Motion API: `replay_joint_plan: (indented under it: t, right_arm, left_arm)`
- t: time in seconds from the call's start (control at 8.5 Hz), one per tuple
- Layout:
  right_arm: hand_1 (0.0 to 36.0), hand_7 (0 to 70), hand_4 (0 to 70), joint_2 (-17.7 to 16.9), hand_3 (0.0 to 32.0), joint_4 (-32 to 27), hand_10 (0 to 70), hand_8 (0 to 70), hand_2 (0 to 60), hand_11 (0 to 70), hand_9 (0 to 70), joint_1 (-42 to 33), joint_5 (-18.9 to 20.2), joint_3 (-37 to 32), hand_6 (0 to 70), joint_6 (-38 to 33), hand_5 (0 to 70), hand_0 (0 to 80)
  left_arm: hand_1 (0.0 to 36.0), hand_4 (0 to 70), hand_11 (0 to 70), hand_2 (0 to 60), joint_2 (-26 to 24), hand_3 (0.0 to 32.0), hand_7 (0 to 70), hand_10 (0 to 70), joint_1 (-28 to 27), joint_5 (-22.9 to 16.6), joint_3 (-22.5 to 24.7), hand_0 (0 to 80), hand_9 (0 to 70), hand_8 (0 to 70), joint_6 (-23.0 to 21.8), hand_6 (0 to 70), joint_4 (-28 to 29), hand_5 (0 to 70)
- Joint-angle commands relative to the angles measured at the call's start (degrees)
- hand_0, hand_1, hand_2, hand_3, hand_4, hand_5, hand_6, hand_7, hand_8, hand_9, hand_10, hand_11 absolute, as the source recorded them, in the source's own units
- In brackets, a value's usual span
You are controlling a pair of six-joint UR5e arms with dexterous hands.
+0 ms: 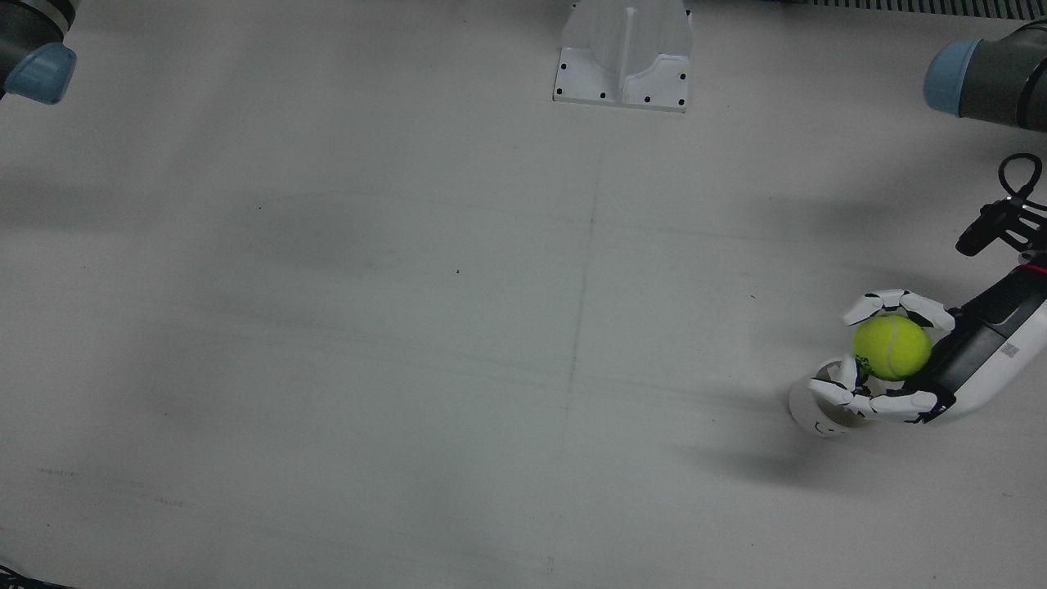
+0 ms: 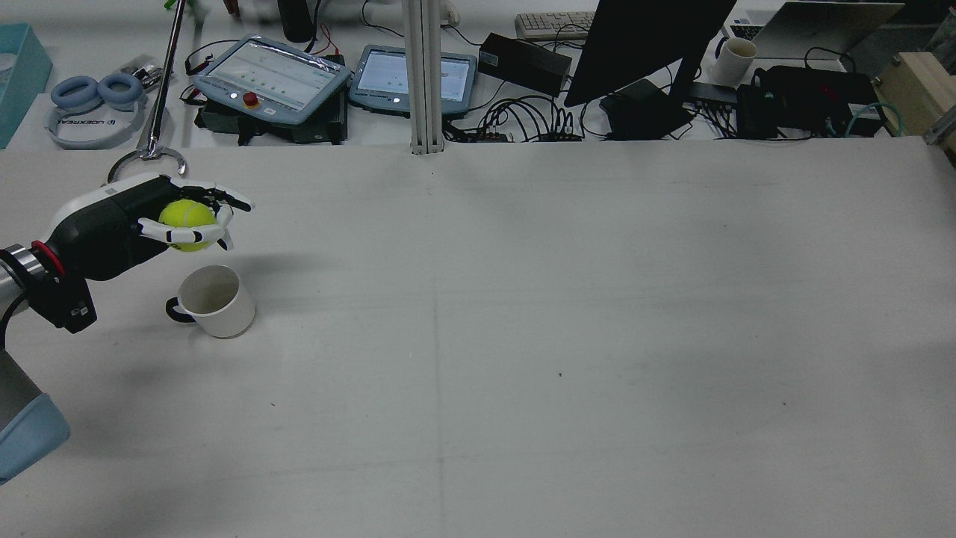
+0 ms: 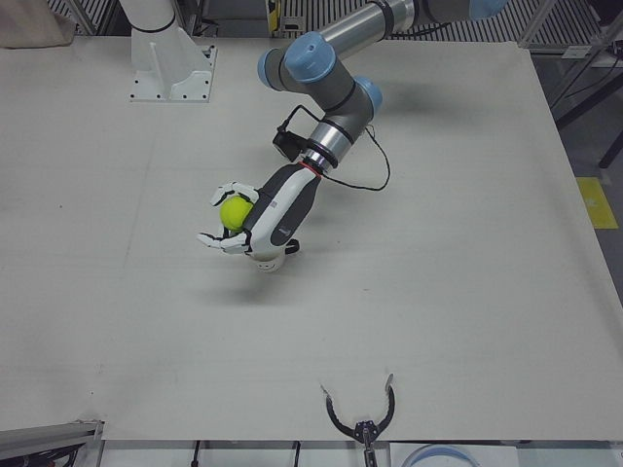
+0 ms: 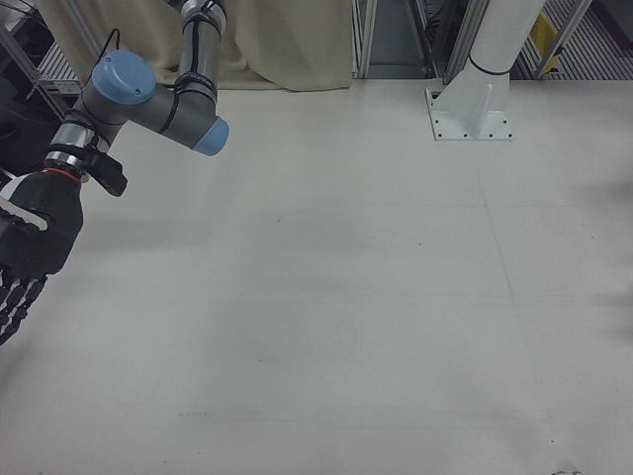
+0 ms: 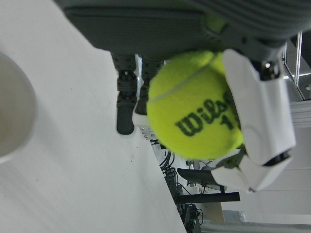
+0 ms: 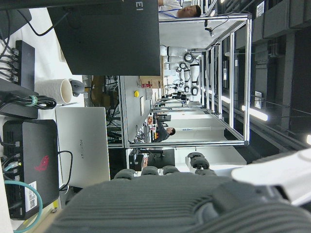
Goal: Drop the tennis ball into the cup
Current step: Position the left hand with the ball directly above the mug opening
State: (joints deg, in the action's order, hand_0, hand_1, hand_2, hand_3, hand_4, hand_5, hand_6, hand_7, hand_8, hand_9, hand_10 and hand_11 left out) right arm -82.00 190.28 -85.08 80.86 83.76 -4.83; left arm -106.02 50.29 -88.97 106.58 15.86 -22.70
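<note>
Ball (image 2: 187, 220): gripped in left hand (image 2: 160, 220), above and just beyond cup (image 2: 214, 301)
Cup: upright on counter (image 2: 523, 336)
Right hand (image 4: 25, 252): open, empty

Fuzzy felt tennis ball (image 5: 194, 107), glossy cup (image 2: 217, 301)

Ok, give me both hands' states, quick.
Left hand: shut on the tennis ball, above the table.
Right hand: empty and open.

A robotics laboratory is shown. A wide white table (image 2: 523, 336) has a bolted pedestal at one edge. Behind it, teach pendants (image 2: 270, 75), a monitor (image 2: 642, 45), a laptop (image 2: 814, 15) and tangled cables (image 2: 523, 119) are laid out, and further robot arms (image 6: 187, 60) inside aluminium frames are seen beyond.
</note>
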Motion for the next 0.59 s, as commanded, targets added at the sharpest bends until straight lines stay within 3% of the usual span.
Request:
replay_joint_plan:
  t: [0.0, 0.12, 0.24, 0.35, 0.47]
  right_arm:
    - [0.0, 0.0, 0.0, 0.00, 0.0, 0.00, 0.0, 0.0, 0.0, 0.0, 0.0, 0.00, 0.00, 0.09, 0.0, 0.00, 0.0, 0.0]
    - [0.0, 0.0, 0.0, 0.00, 0.0, 0.00, 0.0, 0.0, 0.0, 0.0, 0.0, -0.09, 0.00, 0.09, 0.0, 0.00, 0.0, 0.0]
    - [0.0, 0.0, 0.0, 0.00, 0.0, 0.00, 0.0, 0.0, 0.0, 0.0, 0.0, 0.00, 0.00, 0.09, 0.0, 0.00, 0.0, 0.0]
    - [0.0, 0.0, 0.0, 0.00, 0.0, 0.00, 0.0, 0.0, 0.0, 0.0, 0.0, 0.00, 0.00, 0.09, 0.0, 0.00, 0.0, 0.0]
    - [0.0, 0.0, 0.0, 0.00, 0.0, 0.00, 0.0, 0.0, 0.0, 0.0, 0.0, -0.09, 0.00, 0.09, 0.0, 0.00, 0.0, 0.0]
  left_arm:
    - [19.4, 45.5, 44.6, 41.3, 0.02, 0.0, 70.0, 30.6, 0.25, 0.02, -2.86, 53.1, 70.0, 54.7, -0.04, 70.0, 1.86, 22.2]
    - [18.2, 38.7, 29.9, 31.1, -0.06, 0.0, 70.0, 20.0, 0.42, 0.20, -2.78, 51.0, 60.9, 42.6, -0.13, 60.2, 1.95, 15.2]
    - [25.0, 12.0, 3.1, 12.4, 0.02, 0.0, 26.9, 0.9, 0.42, 0.11, -2.26, 54.6, 6.2, 1.9, -0.39, 7.3, 2.30, 5.1]
    - [27.7, 0.2, 0.0, 8.5, 0.11, 0.0, 15.4, 0.0, 0.51, 0.11, -1.99, 56.0, 1.6, 0.0, -0.39, 0.4, 2.57, 3.8]
    - [27.9, 0.0, 0.0, 12.5, 0.11, 0.0, 10.7, 0.0, 0.95, 0.11, -1.64, 54.4, 0.7, 0.0, -0.39, 0.0, 2.74, 3.2]
